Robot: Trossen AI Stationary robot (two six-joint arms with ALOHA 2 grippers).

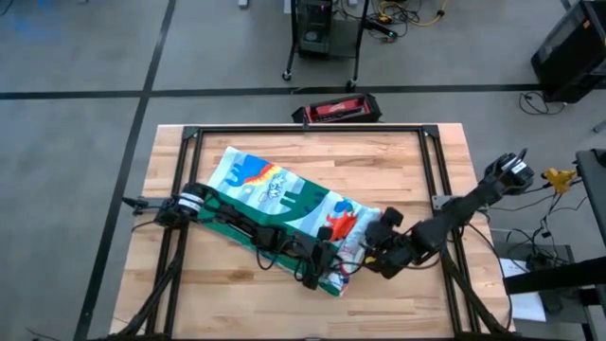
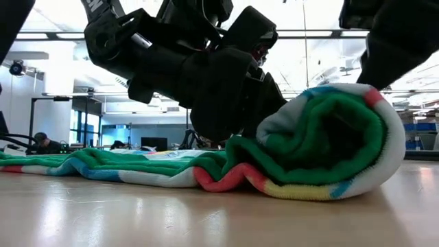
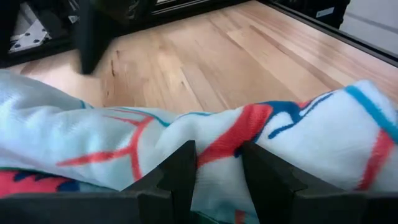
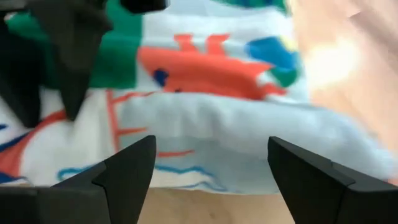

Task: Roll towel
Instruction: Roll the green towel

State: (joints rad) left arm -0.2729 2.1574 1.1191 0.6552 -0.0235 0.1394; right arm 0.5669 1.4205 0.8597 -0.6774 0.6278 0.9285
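**Operator:** Where am I in the roll?

**Observer:** Early, by the look of it. The dinosaur towel [image 1: 284, 204] lies folded in a long strip slanting across the wooden table [image 1: 379, 156], and only its end nearest the table's front edge has been turned over. From table height you can see that end curled into one fat coil [image 2: 329, 140], green back wound inside, while the rest trails away flat. So you're in the rolling step with most of the strip left to take up.

**Operator:** What are my grippers doing?

**Observer:** Your left gripper [image 3: 217, 168] is down on that coil, on the side facing the unrolled strip. Its fingers [image 3: 180, 171] sit narrowly apart with a ridge of cloth pinched up between them, so it looks clamped on the towel. Your right gripper [image 4: 208, 168] is just beside the coil, at the edge of the towel toward the table's right side. Its fingers [image 4: 127, 171] are spread wide and hold nothing; the cloth lies beyond them.

**Operator:** And next?

**Observer:** I'd judge you need both grippers on the coil, sharing its width, then tip it over toward the flat strip. Bring the right one in and close it on the coil's edge first. Pushing with one side only would likely skew the roll into a cone.
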